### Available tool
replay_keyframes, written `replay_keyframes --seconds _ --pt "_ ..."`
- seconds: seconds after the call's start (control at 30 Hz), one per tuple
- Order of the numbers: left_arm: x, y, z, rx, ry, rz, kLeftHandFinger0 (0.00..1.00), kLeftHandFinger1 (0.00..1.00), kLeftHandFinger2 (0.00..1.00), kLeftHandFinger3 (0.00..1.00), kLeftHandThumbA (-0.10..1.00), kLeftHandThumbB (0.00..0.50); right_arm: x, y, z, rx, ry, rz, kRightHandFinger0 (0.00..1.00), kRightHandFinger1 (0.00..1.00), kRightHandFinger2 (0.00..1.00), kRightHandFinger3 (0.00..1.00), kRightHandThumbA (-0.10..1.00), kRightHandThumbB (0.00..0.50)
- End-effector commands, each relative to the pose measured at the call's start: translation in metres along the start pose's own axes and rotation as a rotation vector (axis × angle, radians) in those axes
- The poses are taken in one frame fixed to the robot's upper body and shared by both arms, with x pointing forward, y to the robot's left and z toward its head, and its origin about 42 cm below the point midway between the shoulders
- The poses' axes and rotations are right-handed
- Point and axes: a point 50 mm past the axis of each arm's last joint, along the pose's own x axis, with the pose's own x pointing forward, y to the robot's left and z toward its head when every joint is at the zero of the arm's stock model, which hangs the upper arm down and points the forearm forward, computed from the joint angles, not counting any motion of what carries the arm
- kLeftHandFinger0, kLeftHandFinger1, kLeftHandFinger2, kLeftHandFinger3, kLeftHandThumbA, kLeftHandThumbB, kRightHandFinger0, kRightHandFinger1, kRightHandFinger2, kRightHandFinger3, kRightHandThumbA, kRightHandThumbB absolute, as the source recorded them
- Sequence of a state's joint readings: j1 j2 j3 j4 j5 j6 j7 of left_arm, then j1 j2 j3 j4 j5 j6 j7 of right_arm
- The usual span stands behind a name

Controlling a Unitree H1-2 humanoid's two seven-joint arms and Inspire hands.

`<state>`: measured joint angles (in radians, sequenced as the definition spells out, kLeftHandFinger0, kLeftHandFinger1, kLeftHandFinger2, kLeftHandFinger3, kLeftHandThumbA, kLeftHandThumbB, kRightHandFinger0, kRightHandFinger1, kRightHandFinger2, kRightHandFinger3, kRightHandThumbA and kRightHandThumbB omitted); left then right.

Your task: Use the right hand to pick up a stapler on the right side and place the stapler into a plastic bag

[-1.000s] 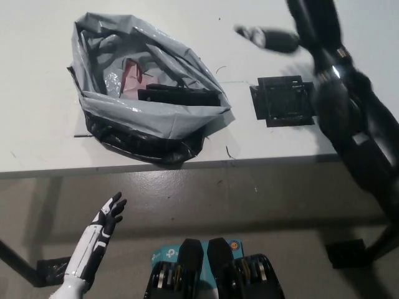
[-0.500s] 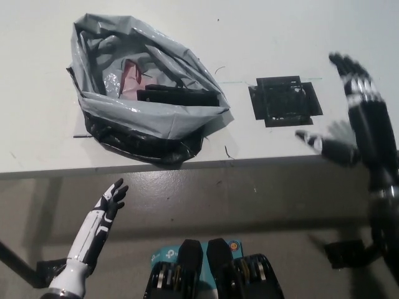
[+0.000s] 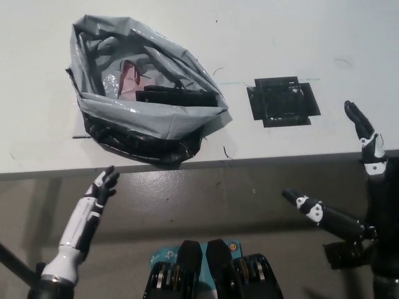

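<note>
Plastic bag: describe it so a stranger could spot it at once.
On the white table, look at the left part. The plastic bag lies there, crumpled grey with its mouth open, unlike the flat black square to its right.

A single view here, from the robot's head, and it looked steeply down at close range: the table (image 3: 312,37) filled the upper half, the floor (image 3: 206,199) lay below its near edge, the left hand (image 3: 103,185) showed lower left, the right hand (image 3: 376,187) far right

Plastic bag (image 3: 112,109) on table (image 3: 312,37), stapler (image 3: 181,97) inside — right hand (image 3: 373,194) splayed
</note>
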<state>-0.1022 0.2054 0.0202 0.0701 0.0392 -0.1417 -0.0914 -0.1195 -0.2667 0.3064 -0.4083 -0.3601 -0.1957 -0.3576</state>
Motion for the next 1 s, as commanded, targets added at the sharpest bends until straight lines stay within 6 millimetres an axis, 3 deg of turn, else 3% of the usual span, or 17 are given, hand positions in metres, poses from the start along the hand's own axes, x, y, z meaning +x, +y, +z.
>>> replay_keyframes --seconds 0.0,0.03,0.17,0.2,0.23,0.37,0.4,0.47,0.5,0.57,0.67,0.97 --pt "-0.001 0.01 0.009 -0.026 -0.033 0.014 1.0 1.0 1.0 1.0 1.0 0.11 0.001 0.014 -0.027 0.168 0.053 -0.019 1.0 1.0 1.0 1.0 1.0 0.162" --pt "-0.003 0.01 0.009 -0.028 -0.021 0.015 1.0 1.0 1.0 1.0 1.0 0.109 -0.005 0.021 -0.04 0.15 0.096 -0.006 1.0 1.0 1.0 1.0 1.0 0.157" --pt "-0.004 0.009 0.009 -0.029 -0.017 0.015 1.0 1.0 1.0 1.0 1.0 0.109 -0.007 0.023 -0.044 0.147 0.1 -0.004 1.0 1.0 1.0 1.0 1.0 0.158" --pt "-0.009 0.008 0.006 -0.038 -0.009 0.011 1.0 1.0 1.0 1.0 1.0 0.1 -0.019 0.031 -0.059 0.185 0.183 0.015 1.0 1.0 1.0 1.0 0.95 0.184" --pt "-0.013 0.007 0.004 -0.044 -0.004 0.009 1.0 1.0 1.0 1.0 1.0 0.099 -0.029 0.036 -0.068 0.2 0.231 0.025 1.0 1.0 1.0 1.0 0.91 0.168" --pt "-0.022 0.004 -0.002 -0.059 0.011 0.006 1.0 1.0 1.0 1.0 1.0 0.092 -0.054 0.047 -0.093 0.241 0.365 0.044 1.0 1.0 1.0 1.0 0.9 0.186" --pt "-0.026 0.003 -0.004 -0.064 0.018 0.006 1.0 1.0 1.0 1.0 1.0 0.079 -0.064 0.051 -0.104 0.267 0.406 0.054 1.0 1.0 1.0 1.0 0.89 0.15" --pt "-0.028 0.002 -0.005 -0.065 0.023 0.005 1.0 1.0 1.0 1.0 1.0 0.078 -0.071 0.054 -0.11 0.281 0.43 0.061 1.0 1.0 1.0 1.0 0.89 0.146" --pt "-0.031 0.001 -0.006 -0.067 0.03 0.003 1.0 1.0 1.0 1.0 1.0 0.087 -0.077 0.054 -0.114 0.281 0.45 0.075 1.0 1.0 1.0 1.0 0.87 0.121" --pt "-0.038 -0.002 -0.009 -0.071 0.043 0.0 1.0 1.0 1.0 1.0 1.0 0.095 -0.091 0.054 -0.12 0.286 0.493 0.102 1.0 1.0 1.0 1.0 0.81 0.084" --pt "-0.045 -0.004 -0.013 -0.079 0.054 -0.004 1.0 1.0 1.0 1.0 1.0 0.094 -0.104 0.054 -0.119 0.303 0.525 0.113 1.0 1.0 1.0 1.0 0.77 0.096" --pt "-0.06 -0.003 -0.02 -0.065 0.084 -0.017 1.0 1.0 1.0 1.0 1.0 0.09 -0.132 0.058 -0.115 0.305 0.598 0.151 1.0 1.0 1.0 1.0 0.84 0.144"
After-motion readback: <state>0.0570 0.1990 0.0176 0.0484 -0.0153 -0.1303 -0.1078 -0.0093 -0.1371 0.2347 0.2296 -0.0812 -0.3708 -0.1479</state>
